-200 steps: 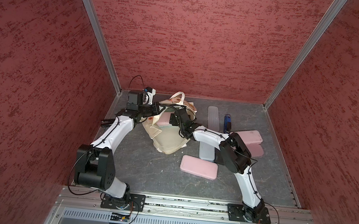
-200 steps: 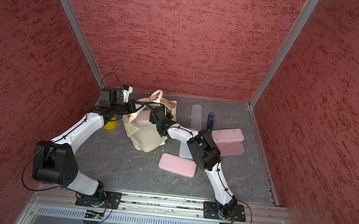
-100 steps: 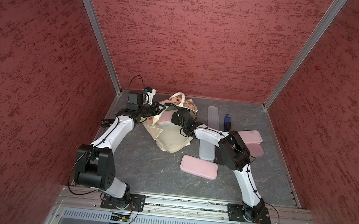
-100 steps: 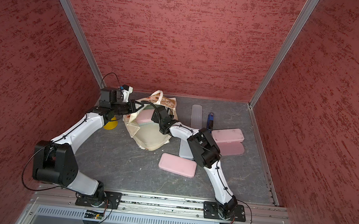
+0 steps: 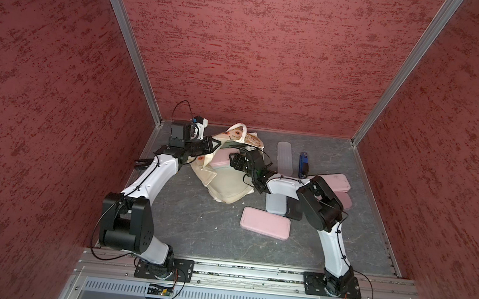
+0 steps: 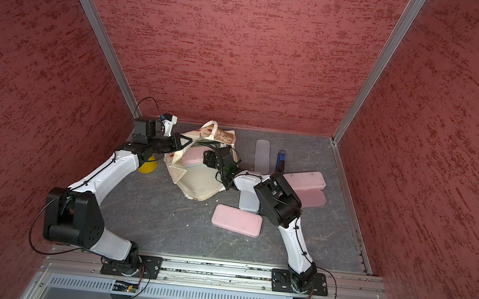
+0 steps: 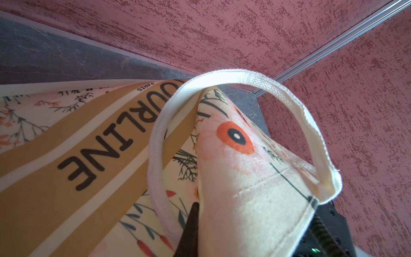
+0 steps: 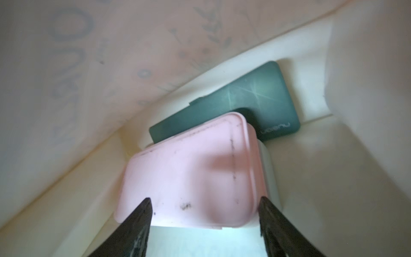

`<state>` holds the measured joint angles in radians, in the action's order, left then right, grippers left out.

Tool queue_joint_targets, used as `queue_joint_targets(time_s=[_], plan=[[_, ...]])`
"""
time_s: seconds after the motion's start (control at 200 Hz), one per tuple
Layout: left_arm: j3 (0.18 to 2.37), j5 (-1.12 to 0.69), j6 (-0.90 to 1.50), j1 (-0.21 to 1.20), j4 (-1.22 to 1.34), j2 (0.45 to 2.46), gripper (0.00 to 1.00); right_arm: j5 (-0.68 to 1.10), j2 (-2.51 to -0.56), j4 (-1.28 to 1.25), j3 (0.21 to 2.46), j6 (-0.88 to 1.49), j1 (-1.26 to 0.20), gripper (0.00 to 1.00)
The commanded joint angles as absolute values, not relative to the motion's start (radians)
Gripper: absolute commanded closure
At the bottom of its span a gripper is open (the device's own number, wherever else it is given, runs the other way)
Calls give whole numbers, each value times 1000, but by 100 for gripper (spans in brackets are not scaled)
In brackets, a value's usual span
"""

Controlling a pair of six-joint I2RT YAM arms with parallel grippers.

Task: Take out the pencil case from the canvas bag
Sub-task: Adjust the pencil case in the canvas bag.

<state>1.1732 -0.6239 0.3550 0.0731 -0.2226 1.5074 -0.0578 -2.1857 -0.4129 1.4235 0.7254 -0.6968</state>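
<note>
While the canvas bag [image 5: 228,186] lies slumped on the grey table [image 5: 194,229], its mouth is held up by the left gripper [image 5: 213,145]. That gripper's jaws are pressed together on the cloth of the rim, just beside the root of a white handle [image 7: 255,77]. Directly ahead of that gripper, tan stripes with dark lettering and an orange flower print are seen on the bag's outer face.

The right gripper [image 8: 204,205] is set inside the open mouth with its jaws spread. One dark fingertip [image 8: 142,213] is placed at each side of the near end of a pink pencil case [image 8: 189,173]. Whether the pads are touching the case cannot be told. The case is lodged inside the bag, just ahead of the fingertips. A pale case [image 8: 268,169] is glimpsed beneath it. Further beyond the fingertips, a dark green case [image 8: 244,100] is seen lying deeper in the bag, partly covered by the pink one.

Behind the right gripper's wrist, outside the bag, a second pink case [image 5: 265,223] is seen on the table. Off to that gripper's outer side, a clear case [image 5: 284,157] and a blue object [image 5: 303,164] are laid near each other. Under the left gripper's wrist, a yellow object [image 6: 147,166] is partly hidden by the arm.
</note>
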Motion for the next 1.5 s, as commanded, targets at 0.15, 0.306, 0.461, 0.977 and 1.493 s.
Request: queue_joint_targets(time_s=[0.15,0.306,0.461,0.977,1.493], plan=[[1177,-650,373,70,-239,1515,100,1,-2122,-603,1434,741,-680,25],[1177,-650,373,71,-240,1516,100,-108,-2146,-433,1485,785,-671,22],[1178,-649,372,70,-241,1515,100,-75,-2167,-433,1488,832,-652,25],[1178,-650,375,72,-241,1517,100,-154,-2223,-290,1578,819,-640,23],[1178,-655,379,71,-239,1528,100,-98,-2300,-259,1639,838,-630,21]])
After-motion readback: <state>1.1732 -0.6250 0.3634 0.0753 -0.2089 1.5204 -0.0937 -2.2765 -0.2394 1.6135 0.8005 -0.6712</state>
